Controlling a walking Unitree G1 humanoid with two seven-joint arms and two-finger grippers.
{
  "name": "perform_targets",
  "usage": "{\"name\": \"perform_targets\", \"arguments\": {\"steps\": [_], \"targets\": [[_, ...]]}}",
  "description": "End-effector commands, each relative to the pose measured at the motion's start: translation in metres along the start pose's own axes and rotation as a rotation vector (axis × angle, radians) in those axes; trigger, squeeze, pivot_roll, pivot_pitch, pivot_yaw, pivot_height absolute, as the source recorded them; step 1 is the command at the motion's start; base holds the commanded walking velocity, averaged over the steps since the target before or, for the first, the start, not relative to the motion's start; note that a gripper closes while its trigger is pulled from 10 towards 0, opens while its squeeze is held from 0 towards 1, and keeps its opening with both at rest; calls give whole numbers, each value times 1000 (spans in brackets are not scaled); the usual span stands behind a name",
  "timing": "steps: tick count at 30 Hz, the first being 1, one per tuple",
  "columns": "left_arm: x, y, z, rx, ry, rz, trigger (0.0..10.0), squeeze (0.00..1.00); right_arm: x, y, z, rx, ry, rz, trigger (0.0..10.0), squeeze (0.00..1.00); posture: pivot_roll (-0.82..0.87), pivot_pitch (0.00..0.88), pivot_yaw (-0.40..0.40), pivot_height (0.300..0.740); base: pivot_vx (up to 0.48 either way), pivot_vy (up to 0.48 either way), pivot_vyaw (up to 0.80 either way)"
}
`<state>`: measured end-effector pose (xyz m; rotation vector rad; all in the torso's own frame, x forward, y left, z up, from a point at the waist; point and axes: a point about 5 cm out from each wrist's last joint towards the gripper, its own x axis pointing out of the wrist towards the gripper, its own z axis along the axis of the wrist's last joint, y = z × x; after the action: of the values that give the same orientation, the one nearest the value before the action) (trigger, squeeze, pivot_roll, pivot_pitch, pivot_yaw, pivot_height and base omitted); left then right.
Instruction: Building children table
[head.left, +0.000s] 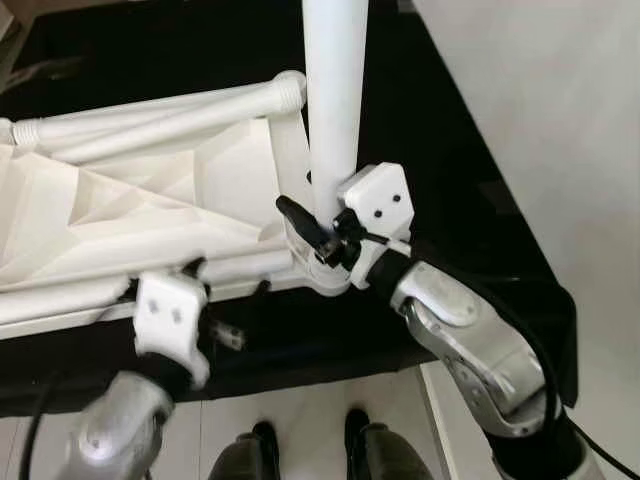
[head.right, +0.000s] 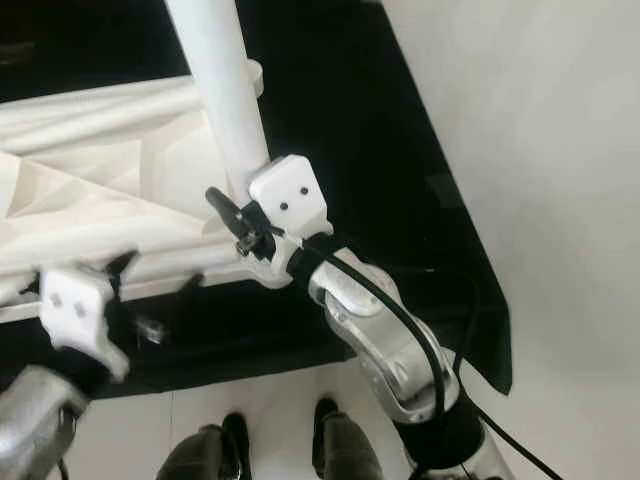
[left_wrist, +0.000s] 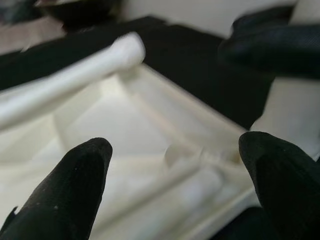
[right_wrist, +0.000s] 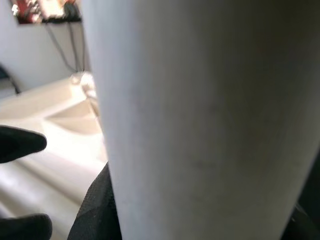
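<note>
Tabletop (head.left: 130, 210), white and ribbed on its underside, lies upside down on a work table draped in black cloth beside a pale wall (head.left: 560, 130). It reaches from the left edge of the head views to the middle, its near rim just ahead of both grippers.

An upright leg (head.left: 335, 90), a thick white tube, stands at the tabletop's near right corner, its foot at the corner socket. In the right wrist view it is a broad pale column very close to the camera. A second leg (head.left: 160, 115), also white, lies flat along the tabletop's far edge, its ridged end pointing towards the upright one.

Right gripper (head.left: 322, 235) sits at the base of the upright leg, its black fingers closed around the tube just above the socket.

Left gripper (head.left: 195, 275) hovers at the tabletop's near rim, left of the corner. Its fingers (left_wrist: 75, 190) are spread apart with nothing between them, and the ribbed underside shows beyond them in the left wrist view.

Robot's feet (head.left: 265, 440) stand on pale tiles just short of the work table.
</note>
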<state>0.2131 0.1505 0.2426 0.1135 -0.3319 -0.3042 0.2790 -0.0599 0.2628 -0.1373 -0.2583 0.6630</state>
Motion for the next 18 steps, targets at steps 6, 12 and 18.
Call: {"name": "perform_targets", "arguments": {"steps": [6,12,18], "targets": [[18,7,31,-13,-102,-117,10000,0,13,-18,-1,142,-7,48,10000,0,7,280,57,740,0,0,0],[39,8,57,-54,-195,-185,10000,0,19,-24,17,99,-104,123,10000,0,7,248,55,740,0,0,0],[59,8,68,-86,-236,-188,10000,0,23,-16,34,32,-188,255,10000,0,12,218,55,740,0,0,0]]}}
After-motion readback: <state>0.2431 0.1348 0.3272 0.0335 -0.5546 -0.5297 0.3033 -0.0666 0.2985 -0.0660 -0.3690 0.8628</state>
